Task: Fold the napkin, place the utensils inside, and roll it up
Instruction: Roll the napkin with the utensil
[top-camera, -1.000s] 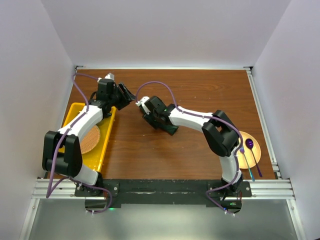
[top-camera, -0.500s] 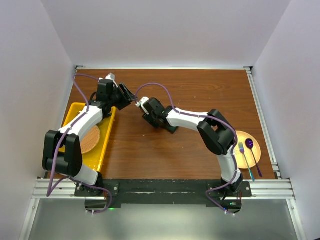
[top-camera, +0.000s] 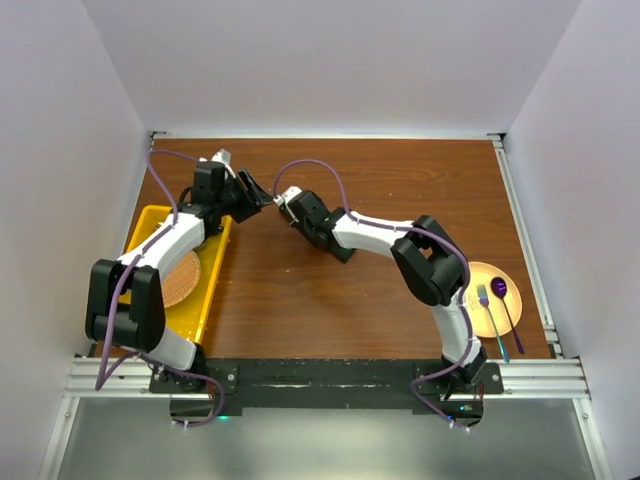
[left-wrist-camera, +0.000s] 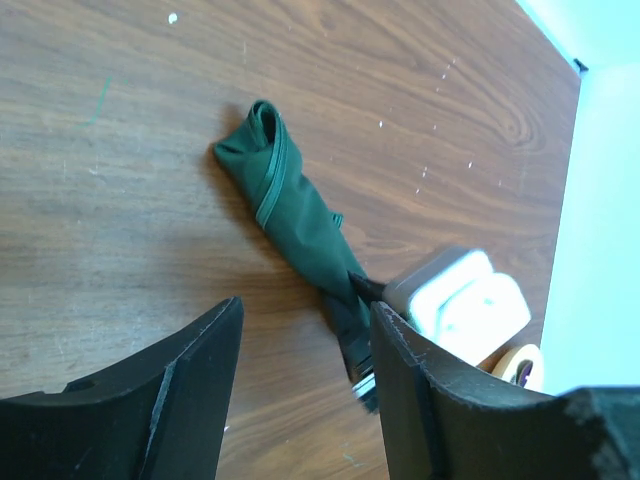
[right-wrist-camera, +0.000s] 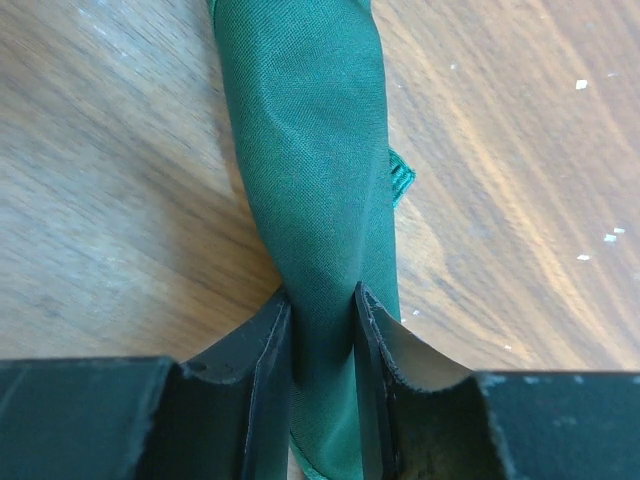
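Shift since earlier: right arm has stretched further toward the far left of the table (top-camera: 400, 190), and its jaws have narrowed onto the cloth; the left arm has hardly moved.
Right fingers: the right gripper (right-wrist-camera: 320, 305) is clamped on the napkin (right-wrist-camera: 310, 150), one finger (right-wrist-camera: 272, 335) pressed against each flank of the roll near its end.
Left fingers: the left gripper (left-wrist-camera: 305, 305) hangs spread wide above the wood and holds nothing; the roll lies between and beyond its tips.
Napkin: green, already rolled into a narrow tube, lying on bare wood at the far left centre, under the right gripper in the top view.
Utensils: none shows plainly in the roll. A dark strip (left-wrist-camera: 358, 350) runs on from the pinched end of the roll in the left wrist view; I cannot tell whether it is the utensil or part of the right finger.
Step in hand: probably tightening or finishing the roll.
Doing it well: keep the pinch square across the tube so the layers do not slip; turn or press along the tube's axis, not across it. The free arm looks best placed to steady the loose far end, where the hem curls open.
Risk: a one-sided tug could unwind the curl or let the contents slide out.
Surroundings: yellow tray (top-camera: 150, 225) by the left arm; orange plate (top-camera: 478, 285) with a fork (top-camera: 484, 302) and spoon (top-camera: 500, 287), well apart at near right.
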